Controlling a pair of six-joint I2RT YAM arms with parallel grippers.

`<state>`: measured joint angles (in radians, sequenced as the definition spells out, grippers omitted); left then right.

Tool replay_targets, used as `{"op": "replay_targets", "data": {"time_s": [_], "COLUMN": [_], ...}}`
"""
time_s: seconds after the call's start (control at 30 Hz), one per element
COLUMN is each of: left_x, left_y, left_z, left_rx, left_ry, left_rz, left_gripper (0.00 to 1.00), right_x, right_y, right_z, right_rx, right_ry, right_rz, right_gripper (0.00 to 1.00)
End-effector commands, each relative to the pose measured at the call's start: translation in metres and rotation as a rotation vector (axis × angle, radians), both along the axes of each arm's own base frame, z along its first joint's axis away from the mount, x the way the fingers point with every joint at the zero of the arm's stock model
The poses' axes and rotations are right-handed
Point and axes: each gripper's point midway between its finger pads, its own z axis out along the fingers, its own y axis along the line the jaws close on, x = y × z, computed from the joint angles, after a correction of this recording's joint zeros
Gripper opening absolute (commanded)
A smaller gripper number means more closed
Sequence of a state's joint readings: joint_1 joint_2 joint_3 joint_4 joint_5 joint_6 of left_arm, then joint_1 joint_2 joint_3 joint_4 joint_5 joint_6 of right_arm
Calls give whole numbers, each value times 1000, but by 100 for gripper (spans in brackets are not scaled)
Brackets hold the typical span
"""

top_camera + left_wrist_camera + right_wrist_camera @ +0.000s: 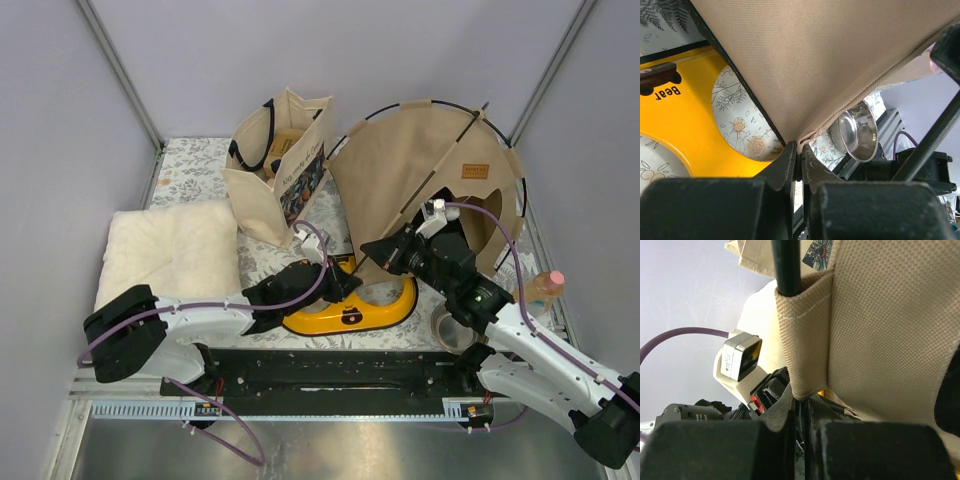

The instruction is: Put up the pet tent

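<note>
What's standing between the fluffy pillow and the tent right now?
The beige tote bag, upright; the top view shows it between pillow and pet tent.

The pet tent (420,170) is filling the back right corner, the tote bag (275,165) is crowding in just beside it, and the yellow feeder (320,323) is blocking the front. Bare tablecloth (190,165) is lying open behind the pillow (170,255).
</note>
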<state>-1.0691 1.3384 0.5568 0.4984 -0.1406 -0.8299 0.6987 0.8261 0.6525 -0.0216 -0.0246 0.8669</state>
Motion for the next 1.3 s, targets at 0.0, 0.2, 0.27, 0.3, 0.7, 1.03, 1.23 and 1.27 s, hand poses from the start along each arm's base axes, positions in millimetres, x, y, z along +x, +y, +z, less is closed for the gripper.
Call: {"op": "replay_targets", "data": {"time_s": [0.0,0.2,0.27,0.3,0.7,1.03,1.23,1.27], "left_x": [-10,-8,-8,-8,-5,-3,-4,-5], "left_y": [-10,-16,-18,-18,-20,-21,-21,-21], "left_z": [2,9,9,9,6,5,6,6], "left_rx": [-2,-8,-6,-6,10,25,25,27], "left_ry": [61,44,41,41,41,36,41,41], "left_rz": [-28,-47,-50,-53,-41,-44,-47,-49], "left_gripper": [0,0,0,0,0,0,0,0], "right_x": [12,8,6,5,-31,-39,-33,-31], "right_y": [-4,2,2,2,5,13,11,10], "right_z": [5,-18,-24,-26,-48,-37,-36,-34], "right_rx": [45,-4,-15,-19,-28,-18,-23,-28], "right_ry": [-26,33,47,52,94,-7,-12,-13], "right_rz": [-55,-14,-1,3,147,241,208,197], "right_gripper": [0,15,30,37,45,43,1,0]}}
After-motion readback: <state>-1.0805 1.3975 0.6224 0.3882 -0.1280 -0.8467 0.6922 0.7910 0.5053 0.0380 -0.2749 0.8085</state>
